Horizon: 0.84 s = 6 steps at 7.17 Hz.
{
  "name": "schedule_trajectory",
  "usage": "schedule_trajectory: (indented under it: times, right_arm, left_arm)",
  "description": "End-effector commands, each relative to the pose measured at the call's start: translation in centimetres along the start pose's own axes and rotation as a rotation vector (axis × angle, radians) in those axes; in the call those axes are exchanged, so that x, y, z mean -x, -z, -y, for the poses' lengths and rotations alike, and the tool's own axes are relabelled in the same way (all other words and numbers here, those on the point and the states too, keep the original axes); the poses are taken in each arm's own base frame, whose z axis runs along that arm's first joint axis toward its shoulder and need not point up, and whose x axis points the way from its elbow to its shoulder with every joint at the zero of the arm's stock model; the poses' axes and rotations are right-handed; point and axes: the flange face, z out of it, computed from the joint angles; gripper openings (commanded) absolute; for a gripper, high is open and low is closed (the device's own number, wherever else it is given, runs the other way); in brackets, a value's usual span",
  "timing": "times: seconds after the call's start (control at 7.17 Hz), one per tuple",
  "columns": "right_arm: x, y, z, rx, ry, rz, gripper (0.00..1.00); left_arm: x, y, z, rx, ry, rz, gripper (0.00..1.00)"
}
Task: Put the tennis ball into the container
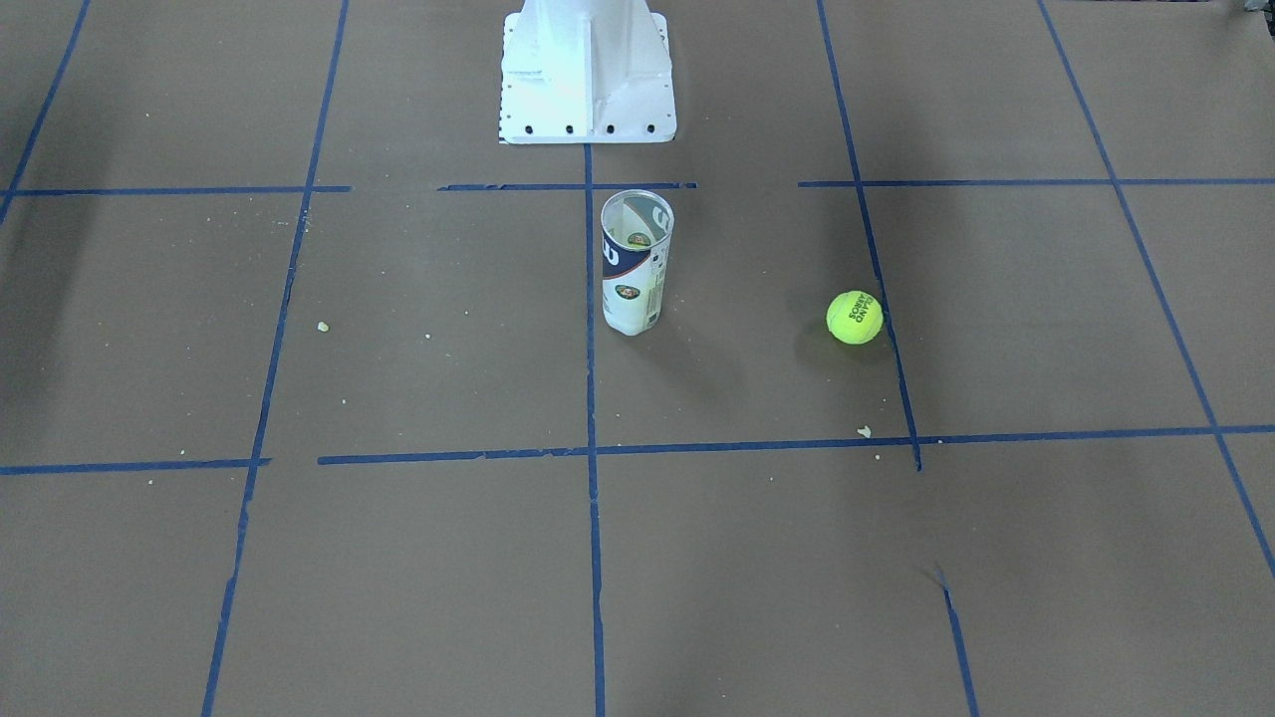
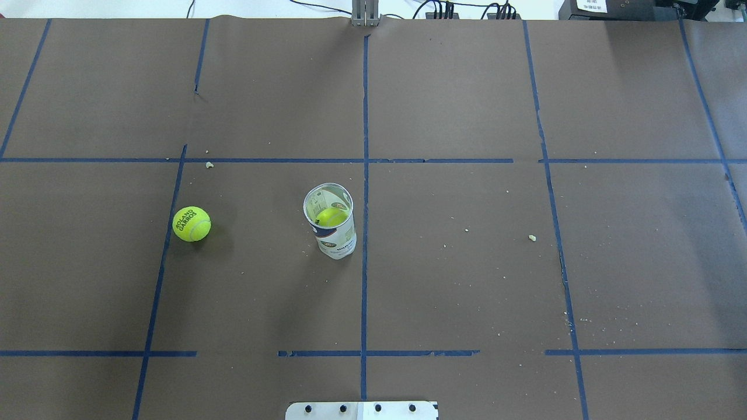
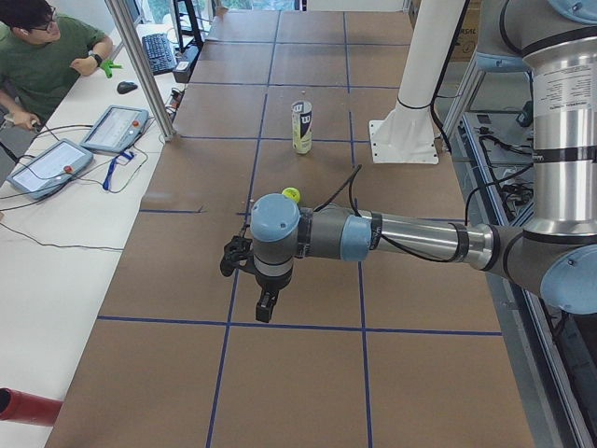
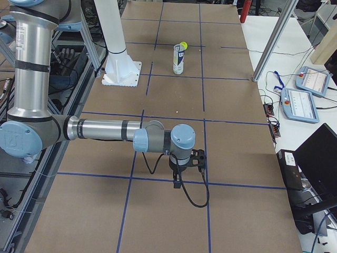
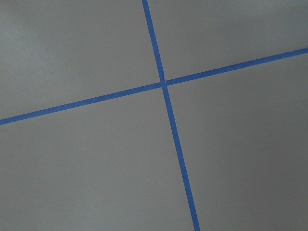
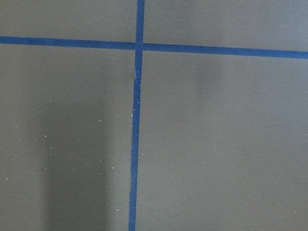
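Surface: brown paper table gridded with blue tape, dotted with pale crumbs.
Room: an operator in green sits at a white side desk beside two control tablets.
Tennis ball: lies on the paper on the robot's left, just beside a tape line, well apart from the tube.
Container: stands upright and open-topped near the centre line; a second ball shows inside.
Pedestal base: white, at the robot's edge.
Left gripper: hangs over bare paper; its jaws cannot be judged.
Right gripper: likewise, jaws not readable.
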Motion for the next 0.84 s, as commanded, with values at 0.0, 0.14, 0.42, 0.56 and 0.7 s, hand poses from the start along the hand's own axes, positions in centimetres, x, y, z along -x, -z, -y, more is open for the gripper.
schedule_trajectory:
  times: [0.0, 0.14, 0.42, 0.56, 0.7]
  right_arm:
    - [0.0, 0.0, 0.0, 0.000, 0.000, 0.000, 1.00]
    - [0.0, 0.0, 0.0, 0.000, 0.000, 0.000, 1.00]
    - [0.0, 0.0, 0.1, -0.001, 0.001, 0.000, 1.00]
    - [0.0, 0.0, 0.0, 0.000, 0.000, 0.000, 1.00]
    - [0.0, 0.0, 0.0, 0.000, 0.000, 0.000, 1.00]
  left_arm:
    - [-0.4, 0.5, 0.2, -0.008, -0.008, 0.003, 1.00]
    - [-0.6, 0.8, 0.6, -0.018, -0.017, 0.007, 1.00]
    - [-1.4, 2.6, 4.8, -0.061, -0.049, 0.024, 1.00]
    - [-2.7, 4.6, 7.8, -0.105, -0.094, 0.032, 1.00]
    - [-2.3, 4.3, 9.7, -0.107, -0.095, 0.028, 1.00]
